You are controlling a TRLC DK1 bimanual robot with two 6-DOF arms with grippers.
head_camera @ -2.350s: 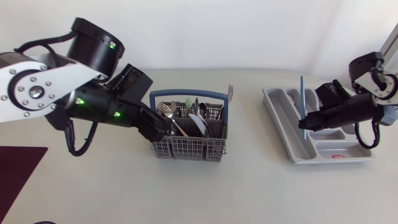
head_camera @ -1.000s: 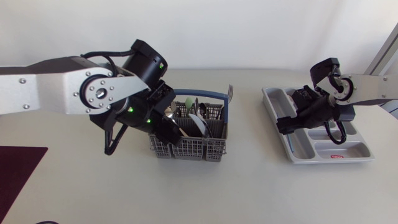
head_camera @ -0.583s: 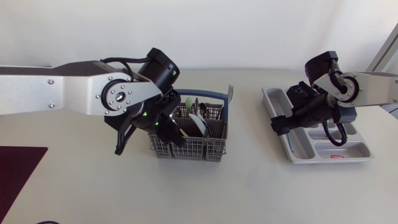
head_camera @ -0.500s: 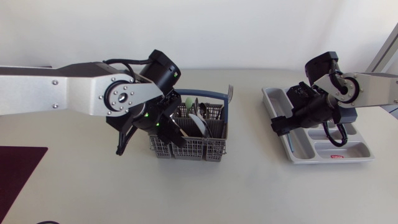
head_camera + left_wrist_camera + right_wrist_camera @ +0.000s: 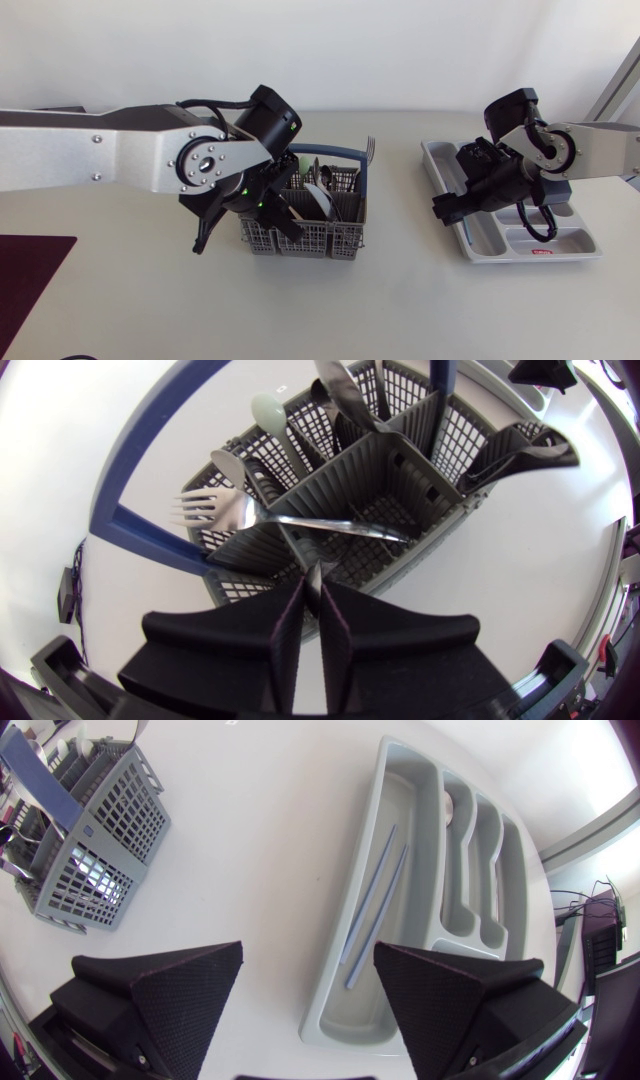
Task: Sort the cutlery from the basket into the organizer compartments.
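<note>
The grey cutlery basket (image 5: 305,237) with a blue handle stands mid-table and holds several forks, spoons and knives. My left gripper (image 5: 274,204) is down in its left end. In the left wrist view this gripper (image 5: 312,582) is shut on a thin silver cutlery handle (image 5: 316,568), just behind a fork (image 5: 215,510) that lies across the dividers. The grey organizer (image 5: 520,258) sits at the right, with two blue sticks (image 5: 375,900) in its long compartment. My right gripper (image 5: 447,208) hangs open and empty over the organizer's left edge (image 5: 308,955).
A dark red mat (image 5: 30,280) lies at the table's lower left corner. A small red and white label (image 5: 543,252) sits on the organizer's front rim. One fork (image 5: 369,148) sticks up above the basket's far right corner. The basket (image 5: 85,860) shows ahead of the right gripper.
The left fingers have closed onto a handle in the basket. The right gripper, which earlier held a blue stick, has drawn left to the organizer's edge, open.
</note>
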